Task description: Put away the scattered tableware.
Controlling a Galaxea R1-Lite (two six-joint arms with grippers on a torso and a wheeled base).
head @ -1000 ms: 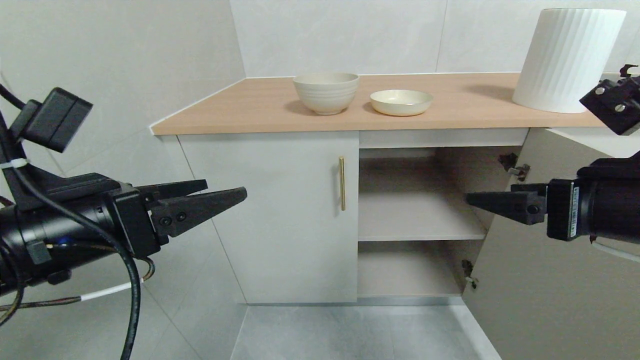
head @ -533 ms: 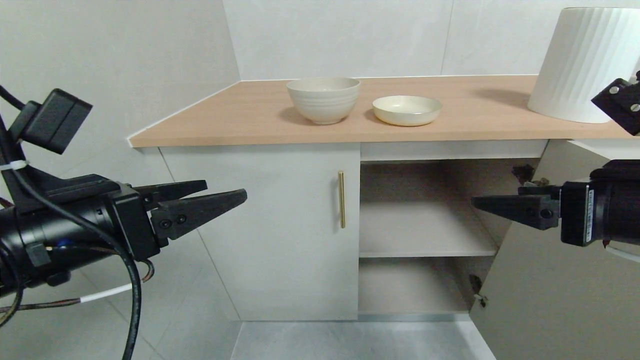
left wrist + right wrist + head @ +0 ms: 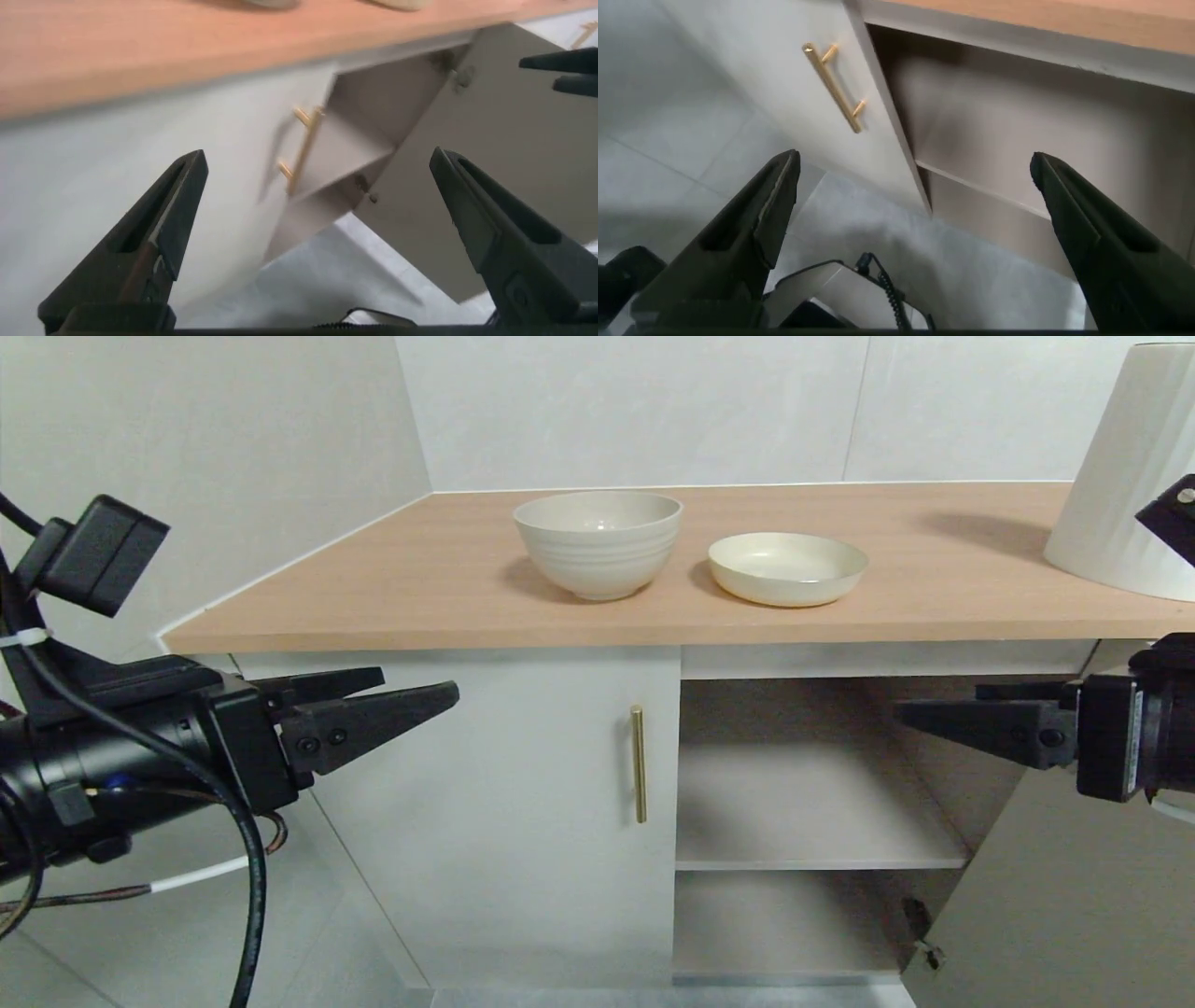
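- Bowl [image 3: 597, 543] and dish [image 3: 787, 567] sit side by side, not touching, on the table [image 3: 420, 588].
- Left gripper [image 3: 421, 684] and right gripper [image 3: 938, 702] hover before the cabinet [image 3: 523, 784], fingers spread, holding nothing.

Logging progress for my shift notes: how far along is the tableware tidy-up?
Done: the right-hand grey cabinet door stands open, exposing the inner shelf. In hand: nothing; the left gripper and right gripper are both open, held in front of the cabinet. Left: the deep cream ribbed bowl and the shallow cream dish sit side by side on the wooden countertop, neither put away.
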